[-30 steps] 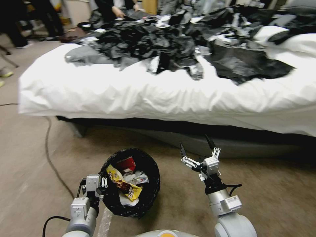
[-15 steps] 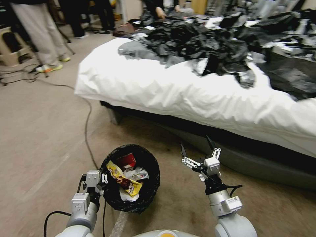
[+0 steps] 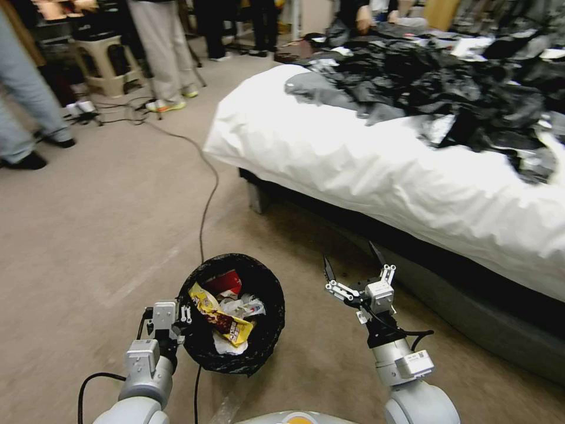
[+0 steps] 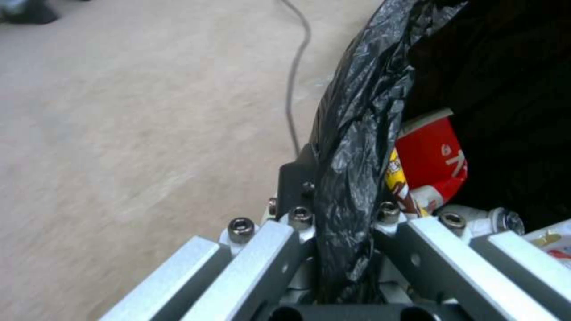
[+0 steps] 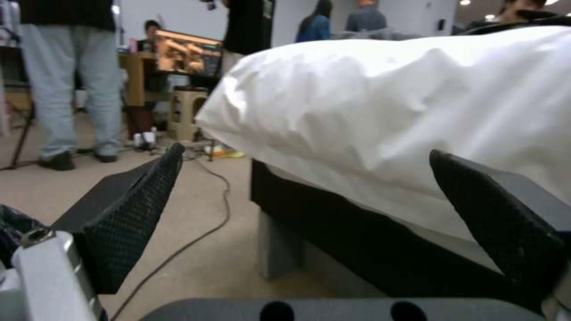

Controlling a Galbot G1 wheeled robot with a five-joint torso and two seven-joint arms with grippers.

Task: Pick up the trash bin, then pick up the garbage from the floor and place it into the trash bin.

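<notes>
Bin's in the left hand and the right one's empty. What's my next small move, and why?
Probably keep turning the base to search the floor. The left hand is clamped on the trash bin's rim, with a yellow wrapper and a red cup already inside. The right hand hangs open over carpet where no litter shows, so there is nothing in sight to reach for.

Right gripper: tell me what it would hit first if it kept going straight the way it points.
Most likely the bed. The open right gripper points at its white cover and dark base, with bare floor between. Depth is unclear, so the exact contact spot is uncertain.
</notes>
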